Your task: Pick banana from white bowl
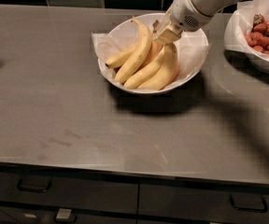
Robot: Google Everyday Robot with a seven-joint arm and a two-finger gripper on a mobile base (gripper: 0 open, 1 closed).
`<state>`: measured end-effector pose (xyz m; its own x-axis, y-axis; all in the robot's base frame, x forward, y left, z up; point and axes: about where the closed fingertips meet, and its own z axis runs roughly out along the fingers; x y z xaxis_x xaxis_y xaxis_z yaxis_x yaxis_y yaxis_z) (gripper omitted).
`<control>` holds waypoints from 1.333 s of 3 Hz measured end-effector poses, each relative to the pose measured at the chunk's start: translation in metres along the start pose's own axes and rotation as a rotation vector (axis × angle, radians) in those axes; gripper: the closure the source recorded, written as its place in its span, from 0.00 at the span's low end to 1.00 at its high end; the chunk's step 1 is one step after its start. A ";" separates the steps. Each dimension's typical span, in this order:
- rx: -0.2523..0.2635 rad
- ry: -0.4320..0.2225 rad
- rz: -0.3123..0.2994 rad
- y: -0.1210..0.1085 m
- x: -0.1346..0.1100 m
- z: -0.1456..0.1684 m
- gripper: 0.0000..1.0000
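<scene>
The gripper [166, 33] is hanging low over the white bowl [195, 71], which is sitting toward the back edge of the bench [78, 125], right of its middle. It is rising slowly at the stem ends of the bunch. Whether it is clamped on anything, I cannot tell. The banana [139, 50] on top of the pile is lying in the bowl with the other bananas, possibly tilting up a little at its stem. So the reach is looking done, while the grasp seems unconfirmed and the lift out is remaining. A bowl of red fruit [251, 64] is sitting near the back right corner.
</scene>
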<state>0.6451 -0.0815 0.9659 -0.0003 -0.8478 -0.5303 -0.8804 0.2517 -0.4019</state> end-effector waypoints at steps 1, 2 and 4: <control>0.002 0.002 -0.006 0.000 -0.001 -0.001 1.00; 0.034 -0.007 -0.087 0.017 -0.017 -0.053 1.00; 0.065 -0.021 -0.120 0.018 -0.031 -0.073 1.00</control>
<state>0.5945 -0.0845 1.0300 0.1132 -0.8639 -0.4908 -0.8411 0.1796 -0.5102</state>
